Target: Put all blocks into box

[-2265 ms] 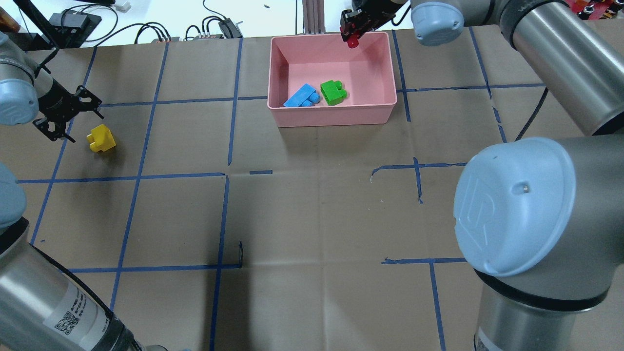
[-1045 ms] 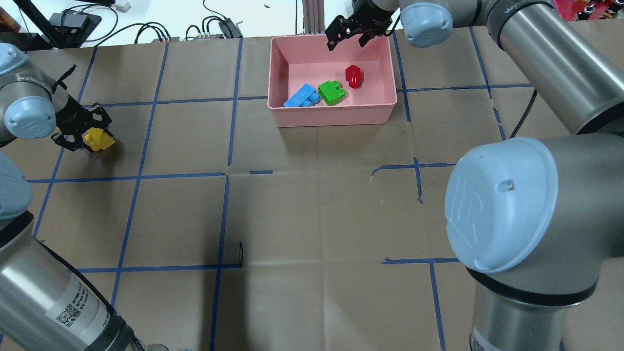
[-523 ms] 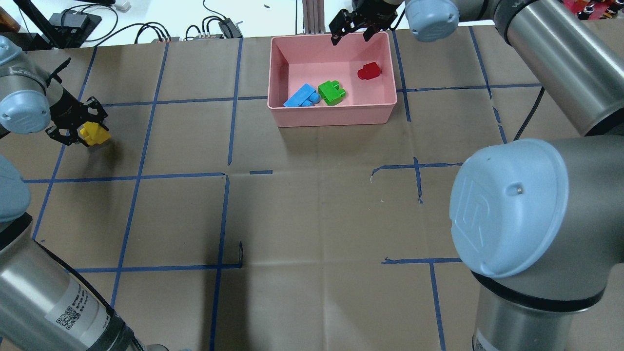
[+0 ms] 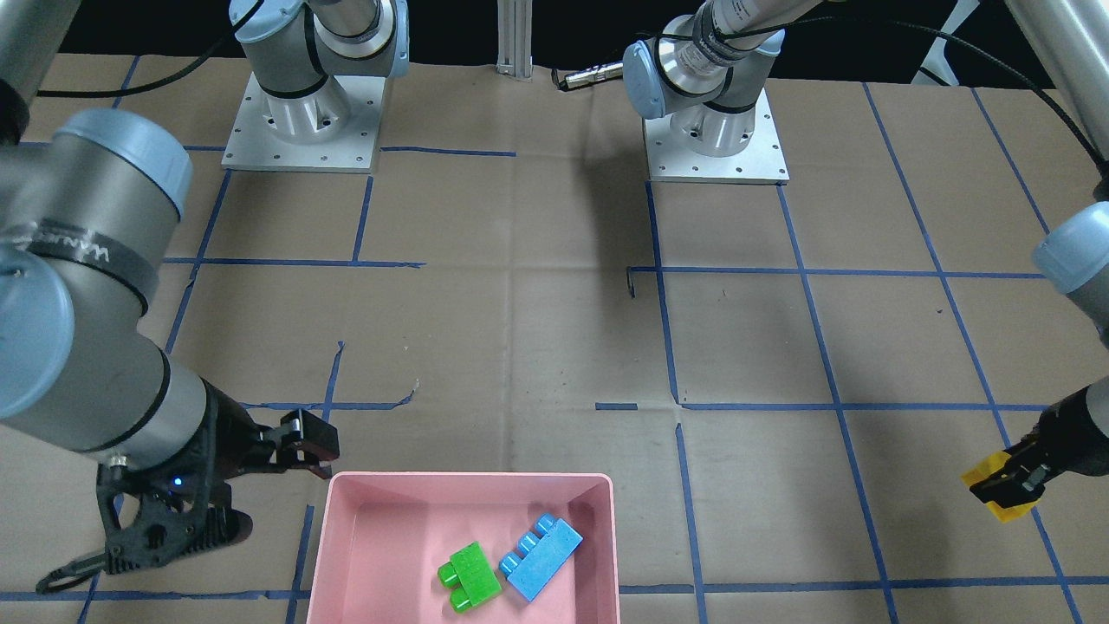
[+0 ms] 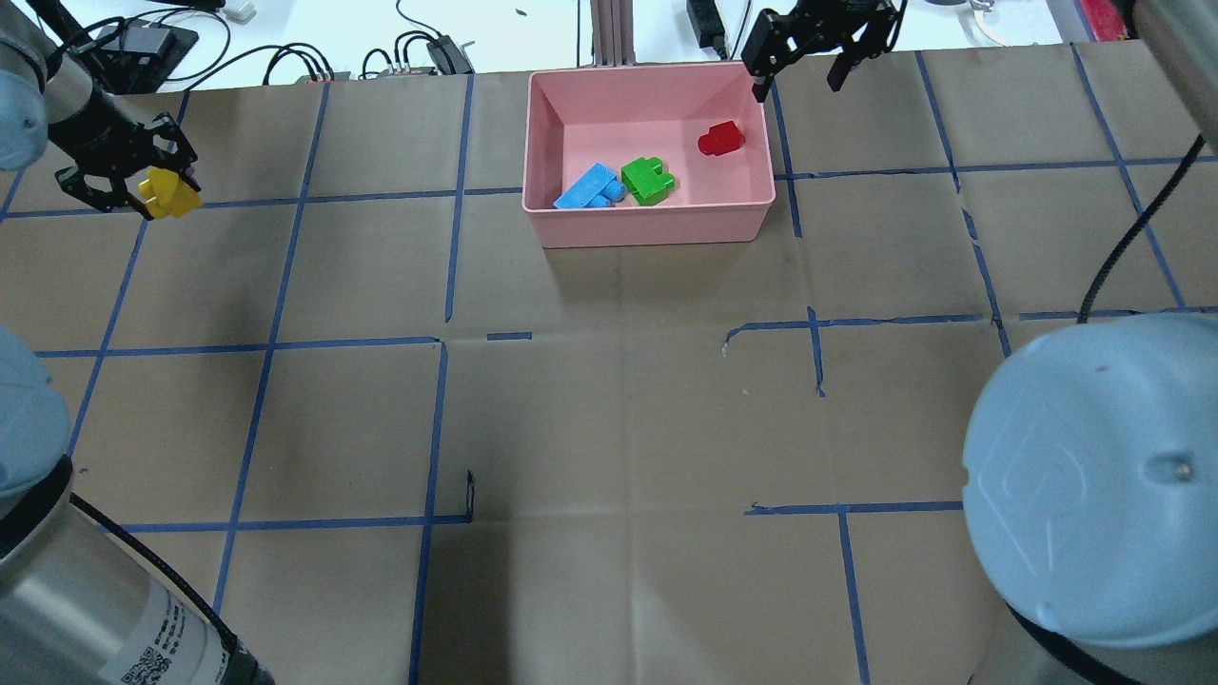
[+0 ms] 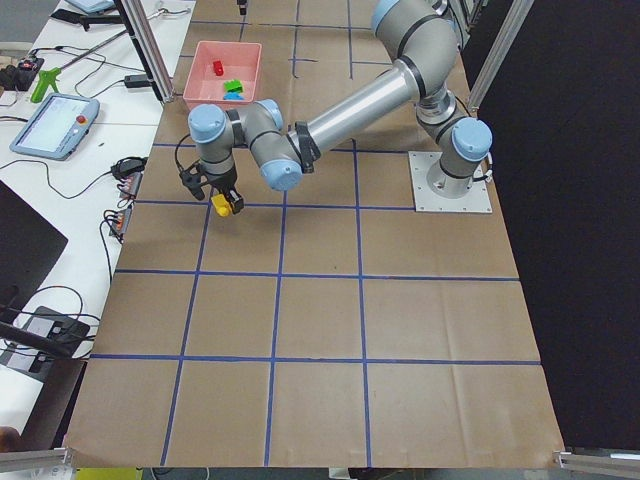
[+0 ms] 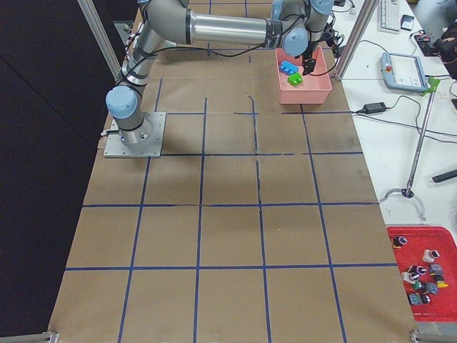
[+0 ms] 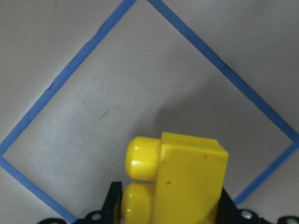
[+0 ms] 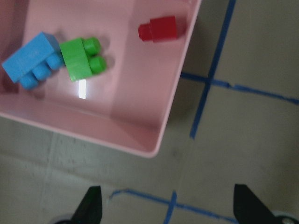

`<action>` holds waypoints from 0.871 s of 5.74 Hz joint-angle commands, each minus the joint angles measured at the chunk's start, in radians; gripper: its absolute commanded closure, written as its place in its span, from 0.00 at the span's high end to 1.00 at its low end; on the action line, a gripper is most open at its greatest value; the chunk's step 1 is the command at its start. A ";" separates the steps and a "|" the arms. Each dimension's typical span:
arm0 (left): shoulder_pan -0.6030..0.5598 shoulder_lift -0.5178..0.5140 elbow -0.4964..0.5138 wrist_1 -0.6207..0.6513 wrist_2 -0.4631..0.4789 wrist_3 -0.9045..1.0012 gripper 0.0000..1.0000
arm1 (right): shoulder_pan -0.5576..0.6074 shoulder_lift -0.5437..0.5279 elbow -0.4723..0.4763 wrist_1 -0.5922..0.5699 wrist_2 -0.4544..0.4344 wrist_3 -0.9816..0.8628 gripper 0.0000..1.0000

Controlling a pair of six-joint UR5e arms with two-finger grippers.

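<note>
Seen from over the robot's shoulders, the near part of the brown table (image 5: 609, 428) had only blue tape lines on it. Farther out, at about 10 o'clock from the middle of the table, the left gripper (image 5: 152, 190) was pinching the yellow block (image 5: 171, 195) between its two fingers. The block looked to be up off the table, and it was well apart from the box. At 12 o'clock, close to the far edge, sat the pink box (image 5: 647, 228). Three blocks lay inside it. The green block (image 5: 648, 180) was at 6 o'clock in the box, and the long blue block (image 5: 590, 186) was touching it, at about 7 o'clock. The little red block (image 5: 720, 139) lay on its own at 3 o'clock, near the right wall. Just off the box's right side, at about 3 o'clock from it, the right gripper (image 5: 797, 78) hung with its fingers spread wide and nothing in them. So I think most of the job was done: three blocks were in, and only the yellow one was left. It had to be carried a long way across to the box and let go over it.
</note>
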 commanded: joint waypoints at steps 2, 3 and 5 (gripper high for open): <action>-0.235 -0.011 0.228 -0.209 -0.021 0.065 0.09 | -0.002 -0.274 0.215 0.174 -0.058 0.005 1.00; -0.333 -0.043 0.239 -0.211 -0.068 0.046 0.09 | -0.002 -0.407 0.382 0.130 -0.053 0.007 1.00; -0.488 -0.111 0.288 -0.187 -0.100 -0.098 0.09 | -0.002 -0.546 0.535 0.036 -0.064 0.169 1.00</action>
